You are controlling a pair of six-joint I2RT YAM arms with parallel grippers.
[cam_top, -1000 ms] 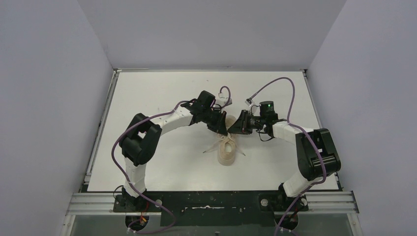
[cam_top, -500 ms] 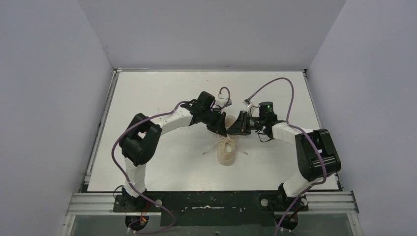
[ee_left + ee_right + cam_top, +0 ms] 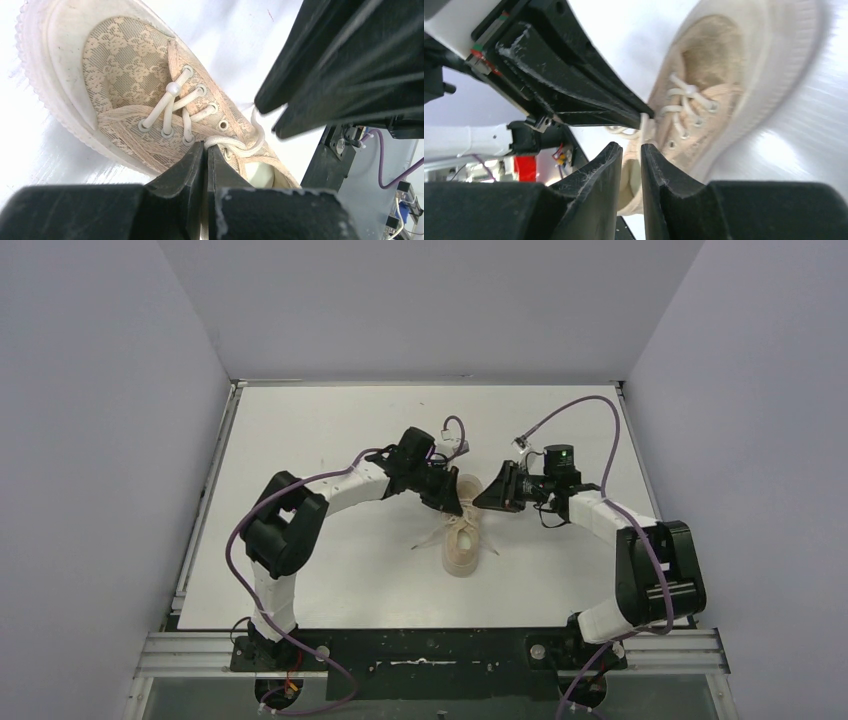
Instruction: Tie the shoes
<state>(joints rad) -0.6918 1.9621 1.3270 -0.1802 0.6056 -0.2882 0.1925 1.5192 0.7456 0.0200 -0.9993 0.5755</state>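
- The white table [image 3: 330, 440] fills the middle of the top view. Both arms curve in from the bottom corners and meet just above centre.
- The sneaker [image 3: 461, 548] lies flat on the table just below the centre of the frame. Its toe points to the top edge and its open collar points down toward the bottom edge. It is a small cream low-top with a patterned mesh upper and a pale rubber sole.
- It is probably very light, so a hard tug on a lace could drag or tip it. The upper looks soft and the sole stiffer.
- The left gripper [image 3: 205, 148] sits over the laces, low in the left wrist view. Its fingers are pressed together on a lace strand that loops away to the right from the tips.
- The right gripper [image 3: 630, 150] faces it from the right, the two nearly tip to tip. Its fingers stand a narrow slit apart. I cannot tell whether any lace lies in that slit.
- The laces [image 3: 172, 107] are thin, limp and rounded, crossed through the eyelets. They are likely to slip, so they are best pinched deep between the pads, on the free strand close to the top eyelets rather than on the shoe.
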